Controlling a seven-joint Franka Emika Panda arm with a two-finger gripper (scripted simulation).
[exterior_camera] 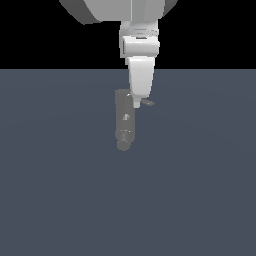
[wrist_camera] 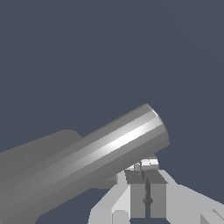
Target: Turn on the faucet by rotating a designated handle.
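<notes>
The faucet (exterior_camera: 124, 120) lies on the slate worktop (exterior_camera: 60, 190), its handle (exterior_camera: 147, 102) jutting toward the exterior view's right. The end effector (exterior_camera: 136, 104) sits between them, fingers (wrist_camera: 151, 192) nearly together, apparently gripping nothing. I would press sideways near the handle's tip, pushing slowly so contact holds.

Both renders were evenly and rather dimly lit, with no cast shadows on the flat slate-blue surface (exterior_camera: 60, 200). Above the horizon the exterior view was pure black. In the wrist view a broad bright glare streak ran along the faucet (wrist_camera: 87, 157), fading to dark grey at its edges. Edges looked slightly soft and blocky; no lens distortion showed.
</notes>
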